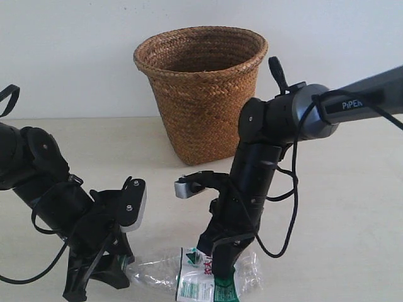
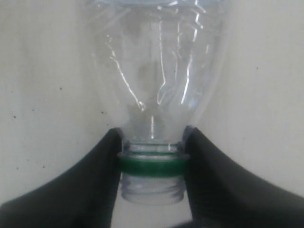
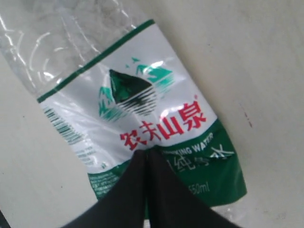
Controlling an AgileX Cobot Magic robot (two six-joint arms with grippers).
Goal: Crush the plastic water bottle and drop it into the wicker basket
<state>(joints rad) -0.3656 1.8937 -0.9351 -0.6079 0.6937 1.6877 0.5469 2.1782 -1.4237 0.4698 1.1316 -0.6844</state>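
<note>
Pale beige tabletop [image 1: 352, 207] runs back to a plain white wall [image 1: 75, 56], and we see both arms bent down toward its near edge. Our left arm [image 1: 44, 182] comes in low from nine o'clock, folded at the elbow. Its black links are looped with loose cable and its wrist tips down toward five o'clock. The left gripper [image 1: 119, 267] pinches the neck of the plastic water bottle [image 1: 157, 274]. In the left wrist view its black wedge-shaped fingers [image 2: 95, 180] press on either side of the neck at the green ring [image 2: 152, 166], with the threaded mouth bare beyond it.

Our right arm [image 1: 352, 100] reaches in from three o'clock. Its smooth grey forearm is lettered PiPER; it bends sharply and drops almost straight down. The right gripper [image 1: 221, 267] bears on the bottle's label [image 3: 142, 118], and its dark fingers [image 3: 175, 204] are fully shut with nothing between them.

We find the bottle lying on its side on the table, neck toward nine o'clock. It is thin clear plastic, creased and glinting. The glossy label is white and green, with a mountain drawing and red characters. At twelve o'clock from the bottle, and apart from it, the wicker basket [image 1: 201, 94] stands upright. It is brown, tightly woven, with a braided round rim flaring above a narrower base.
</note>
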